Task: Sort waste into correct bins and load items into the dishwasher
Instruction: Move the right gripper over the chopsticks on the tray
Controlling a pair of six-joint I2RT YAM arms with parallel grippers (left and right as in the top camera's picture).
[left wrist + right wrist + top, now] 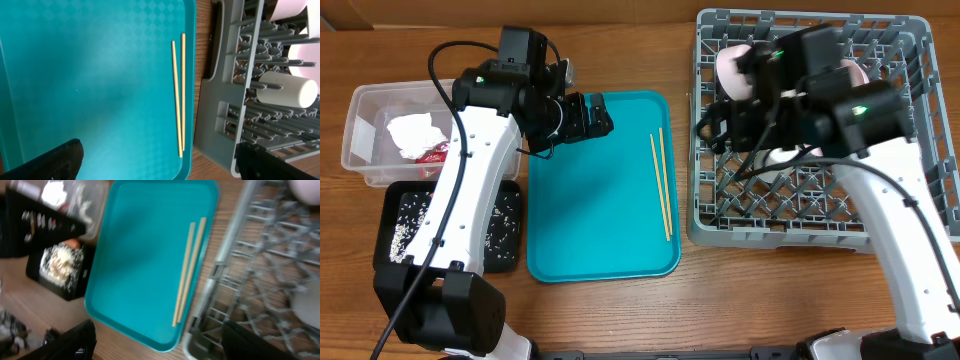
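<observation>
A pair of thin wooden chopsticks point(661, 185) lies side by side on the right part of the teal tray point(590, 220). They also show in the left wrist view point(178, 95) and the right wrist view point(189, 270). My left gripper point(598, 115) hovers open over the tray's far left corner, its dark fingers point(55, 162) wide apart and empty. My right gripper point(715, 125) is open above the left side of the grey dishwasher rack point(880, 225), nothing between its fingers point(260, 342). In the rack stand pink and white dishes point(730, 68) and a small white cup point(287, 90).
A clear tub point(365, 110) at the far left holds a crumpled white tissue point(415, 132) and a red wrapper point(435, 155). In front of it a black tray point(390, 205) holds rice point(57, 262). The rack's grey wall point(220, 100) stands close to the tray's right edge.
</observation>
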